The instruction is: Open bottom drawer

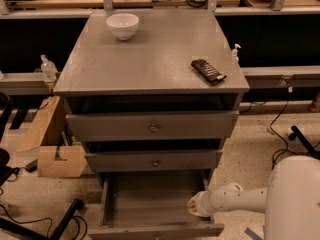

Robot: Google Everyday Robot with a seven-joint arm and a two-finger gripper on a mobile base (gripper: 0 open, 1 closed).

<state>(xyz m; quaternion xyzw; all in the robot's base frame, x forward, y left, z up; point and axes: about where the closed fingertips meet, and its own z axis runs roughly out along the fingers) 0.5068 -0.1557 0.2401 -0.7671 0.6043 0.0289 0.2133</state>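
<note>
Bottom drawer (150, 201) is out, job abt done; hand (194, 207) by its right wall, can't tell if open/closed; next: back off w/o bumping.
</note>
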